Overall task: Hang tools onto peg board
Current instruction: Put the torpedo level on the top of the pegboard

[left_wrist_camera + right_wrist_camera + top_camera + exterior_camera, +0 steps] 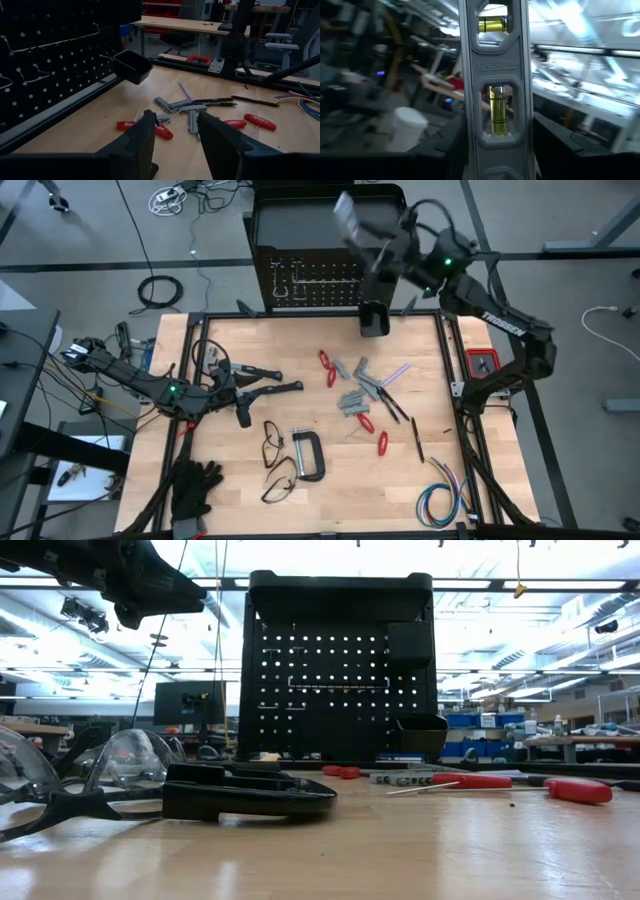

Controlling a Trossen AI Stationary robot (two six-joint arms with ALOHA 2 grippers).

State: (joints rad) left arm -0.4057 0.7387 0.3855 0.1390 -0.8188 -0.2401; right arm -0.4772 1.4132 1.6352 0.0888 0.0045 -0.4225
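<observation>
Jaws of the right gripper (495,150) are pinched on a grey spirit level (494,75), held raised above the peg board (320,265) at the far edge of the table (250,350). The level stands lengthwise out from those jaws, its yellow vials and cut-out windows facing the wrist camera. It looks to be a rigid metal bar, light for its length but smooth-faced, so I judge it could twist or slide in a narrow grip. Holding it near one end leaves the windows free; one of them seems the natural place to catch a hook (300,280).

The left gripper (222,388) is held up over the table with its jaws spread and nothing between them. Ahead of these jaws lie the red-handled drivers (150,129) and grey metal pieces (172,106), and off to one side the C-clamp (308,455). The clamp is probably heaviest and best taken by its frame; the slim drivers by their handles.
</observation>
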